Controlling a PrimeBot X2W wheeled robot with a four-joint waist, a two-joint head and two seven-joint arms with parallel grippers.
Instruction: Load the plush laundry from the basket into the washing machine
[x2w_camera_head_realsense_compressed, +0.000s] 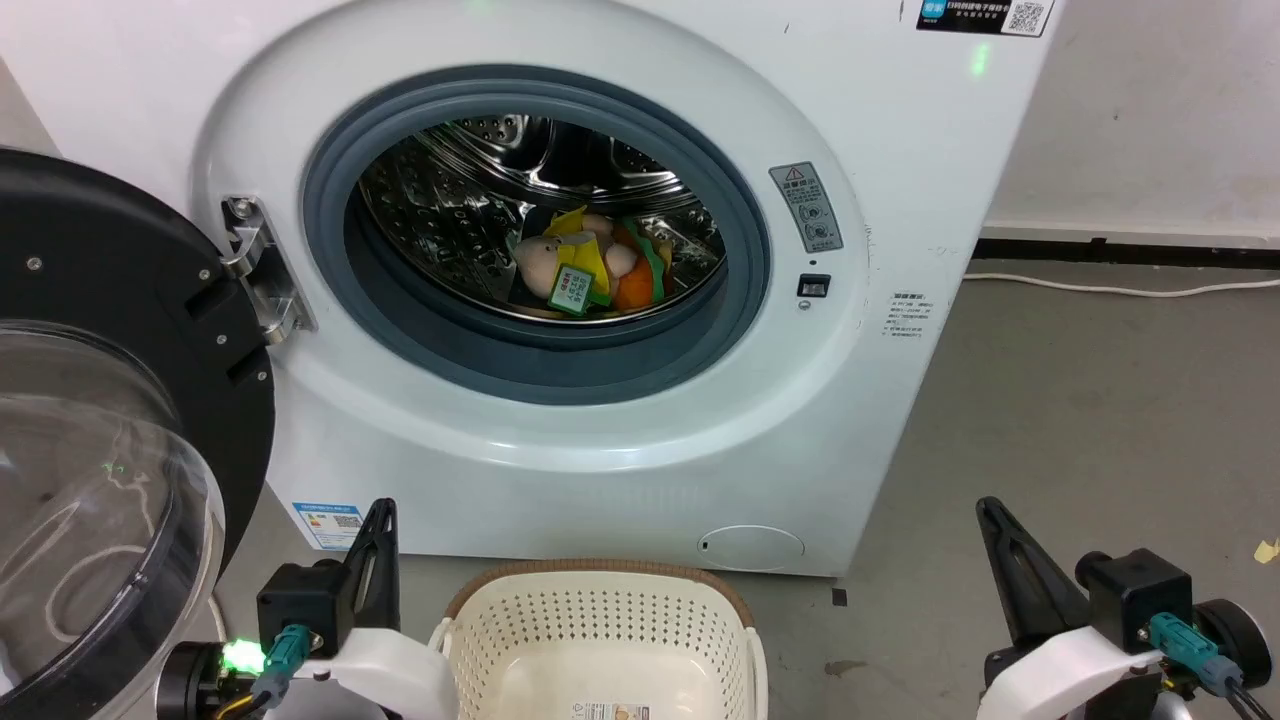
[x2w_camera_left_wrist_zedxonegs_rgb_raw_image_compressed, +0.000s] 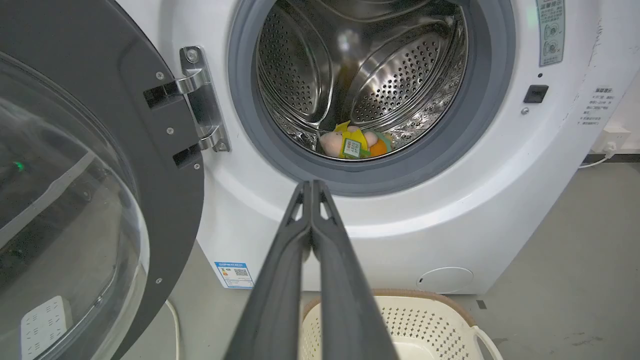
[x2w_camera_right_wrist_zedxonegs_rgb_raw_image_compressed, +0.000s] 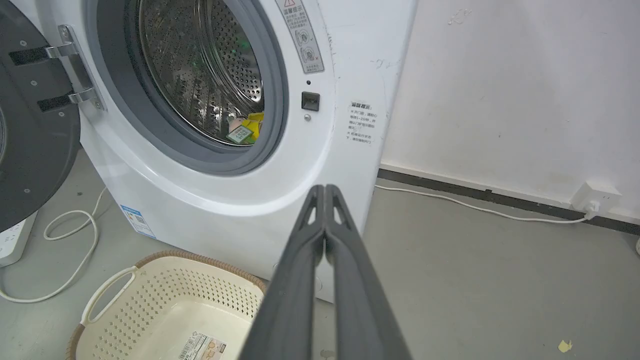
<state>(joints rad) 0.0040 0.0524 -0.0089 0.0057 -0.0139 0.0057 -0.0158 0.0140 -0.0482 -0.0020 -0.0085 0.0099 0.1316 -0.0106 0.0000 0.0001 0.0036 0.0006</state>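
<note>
The plush laundry lies inside the washing machine's (x2w_camera_head_realsense_compressed: 880, 200) steel drum: a pink-peach doll (x2w_camera_head_realsense_compressed: 552, 262) with yellow parts and a green tag, and an orange burger plush (x2w_camera_head_realsense_compressed: 636, 282) beside it. From the left wrist the doll (x2w_camera_left_wrist_zedxonegs_rgb_raw_image_compressed: 334, 142) shows low in the drum. The cream basket (x2w_camera_head_realsense_compressed: 600, 625) stands on the floor before the washer, holding just a paper label. My left gripper (x2w_camera_head_realsense_compressed: 380, 510) is shut at the basket's left, its fingers (x2w_camera_left_wrist_zedxonegs_rgb_raw_image_compressed: 311, 186) pressed together. My right gripper (x2w_camera_head_realsense_compressed: 988, 507) is shut at the basket's right, fingers (x2w_camera_right_wrist_zedxonegs_rgb_raw_image_compressed: 325, 189) closed on nothing.
The washer's black-rimmed glass door (x2w_camera_head_realsense_compressed: 110, 420) hangs open at the left. A white cable (x2w_camera_head_realsense_compressed: 1120, 288) runs along the wall's base at the right, with a power strip (x2w_camera_right_wrist_zedxonegs_rgb_raw_image_compressed: 15, 237) and looped cord (x2w_camera_right_wrist_zedxonegs_rgb_raw_image_compressed: 75, 235) on the grey floor at the left.
</note>
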